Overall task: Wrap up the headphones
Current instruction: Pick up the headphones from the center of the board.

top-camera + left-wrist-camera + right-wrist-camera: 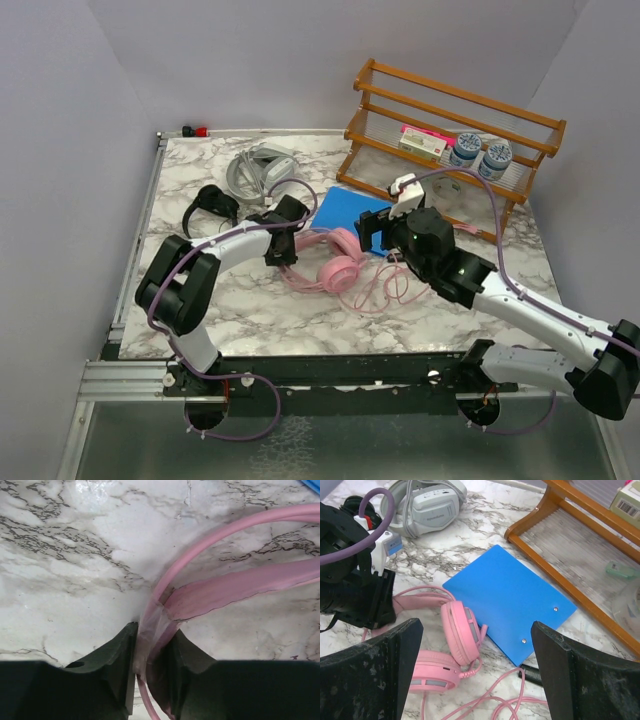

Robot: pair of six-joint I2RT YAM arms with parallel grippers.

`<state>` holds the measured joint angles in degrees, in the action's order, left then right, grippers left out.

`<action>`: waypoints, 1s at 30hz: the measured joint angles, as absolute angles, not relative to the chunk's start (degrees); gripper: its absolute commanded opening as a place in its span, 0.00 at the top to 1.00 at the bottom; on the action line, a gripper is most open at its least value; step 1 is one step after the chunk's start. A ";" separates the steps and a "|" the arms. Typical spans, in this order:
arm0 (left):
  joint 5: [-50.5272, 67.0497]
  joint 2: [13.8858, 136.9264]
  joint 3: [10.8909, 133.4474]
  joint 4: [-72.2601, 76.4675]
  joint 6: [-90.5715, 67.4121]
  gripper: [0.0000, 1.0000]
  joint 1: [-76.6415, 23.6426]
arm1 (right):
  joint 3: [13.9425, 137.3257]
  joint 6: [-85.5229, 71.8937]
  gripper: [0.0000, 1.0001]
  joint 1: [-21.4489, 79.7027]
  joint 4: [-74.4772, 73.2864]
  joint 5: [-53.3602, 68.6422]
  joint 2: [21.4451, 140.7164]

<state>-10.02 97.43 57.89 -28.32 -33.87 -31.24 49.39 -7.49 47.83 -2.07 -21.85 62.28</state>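
Observation:
The pink headphones point(335, 262) lie mid-table, their pink cable point(385, 290) in loose loops to the right. My left gripper point(283, 240) is shut on the pink headband point(150, 630); the band runs up between the black fingers point(112, 660). My right gripper point(398, 240) hovers open and empty to the right of the ear cups point(457, 640), its wide fingers point(370, 675) up in the air. The grey-white headphones point(258, 170) and the small black headphones point(212, 207) lie at the back left; the grey-white pair also shows in the right wrist view point(427, 502).
A blue board point(360, 215) lies behind the pink headphones, and also shows in the right wrist view point(512, 602). A wooden rack point(450, 140) with jars and a box stands at the back right. A small black object point(532, 674) lies by the blue board's corner.

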 measured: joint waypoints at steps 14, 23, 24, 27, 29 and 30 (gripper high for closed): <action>-21.71 86.50 61.82 -37.15 -33.10 1.00 -32.21 | 44.75 -7.40 0.00 47.83 -0.62 -18.20 50.00; -25.45 77.12 77.91 -47.79 -27.53 1.00 -31.62 | 33.01 -5.93 0.00 47.92 6.48 -0.51 41.25; -25.41 76.88 80.95 -49.25 -26.61 1.00 -31.62 | 32.97 -5.91 0.00 47.92 6.66 0.40 41.45; -25.10 75.90 88.09 -52.60 -24.56 1.00 -31.62 | 33.06 -5.58 0.00 47.92 8.29 2.42 42.57; -24.58 75.29 92.88 -55.00 -23.20 1.00 -31.62 | 33.15 -5.37 0.00 47.92 9.47 3.40 43.66; -24.08 75.05 95.81 -56.69 -22.70 1.00 -31.62 | 33.10 -5.23 0.00 47.92 10.09 3.73 44.07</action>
<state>-24.08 75.05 95.81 -56.69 -22.70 -31.62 33.10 -5.23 47.92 10.09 3.73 44.07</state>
